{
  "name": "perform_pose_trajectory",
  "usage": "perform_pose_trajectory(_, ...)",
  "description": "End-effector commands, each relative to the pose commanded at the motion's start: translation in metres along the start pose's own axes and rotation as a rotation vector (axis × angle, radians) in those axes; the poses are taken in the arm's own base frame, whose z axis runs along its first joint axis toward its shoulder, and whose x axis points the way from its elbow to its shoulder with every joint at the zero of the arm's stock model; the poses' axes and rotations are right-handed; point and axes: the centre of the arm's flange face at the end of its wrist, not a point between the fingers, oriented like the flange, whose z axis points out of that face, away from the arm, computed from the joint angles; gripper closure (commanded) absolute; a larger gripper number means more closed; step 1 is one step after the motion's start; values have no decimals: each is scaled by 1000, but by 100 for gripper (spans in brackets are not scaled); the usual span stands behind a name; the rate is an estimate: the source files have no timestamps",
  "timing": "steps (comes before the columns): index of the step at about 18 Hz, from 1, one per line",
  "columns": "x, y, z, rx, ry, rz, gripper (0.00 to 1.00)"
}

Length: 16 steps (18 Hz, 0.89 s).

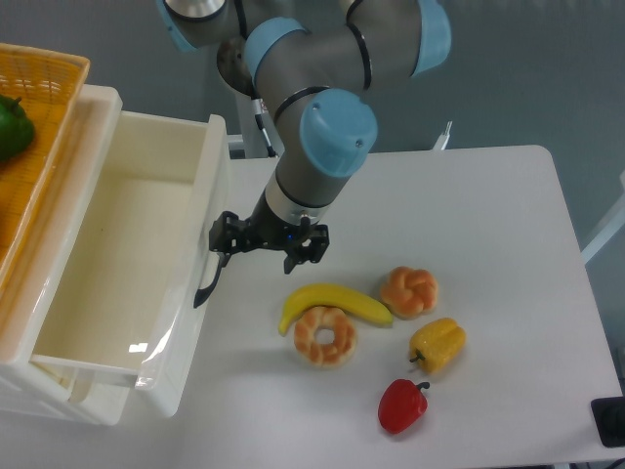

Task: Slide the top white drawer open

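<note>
Reaching down from the top of the view, the grey arm with light-blue joint caps bends over the white table point(488, 225), its wrist pointing downward and its black gripper point(262, 246) hanging low just off the front panel of the top white drawer point(117, 264). One side of the gripper sits close to the upper end of the curved black handle point(208, 283), but whether the fingers are touching it cannot be told from this angle; they are spread wide, not clasping it. Nearest the camera lie a red pepper point(402, 405) and a yellow pepper point(437, 344), then a glazed ring pastry point(324, 336) touching a banana point(332, 301), with a round bun point(409, 291) just beside the banana's tip. The drawer fills the left side of the view, pulled well out of the cabinet; it is a wide, deep glossy white box with a bare cream-white interior. Farther back on the cabinet's top rests an orange wicker basket point(44, 107) holding a green pepper point(12, 127).
</note>
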Motion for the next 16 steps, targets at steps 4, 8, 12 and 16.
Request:
perform_pose_trajectory(4, -2, -11, -8, 74, -55, 84, 0)
perform_pose_trajectory(8, -18, -14, -5, 32, -204, 256, 0)
perform_pose_trajectory(12, -30, -13, -3, -42, -294, 402, 0)
perform_pose_trajectory(16, -35, -11, -4, -79, -340, 462, 0)
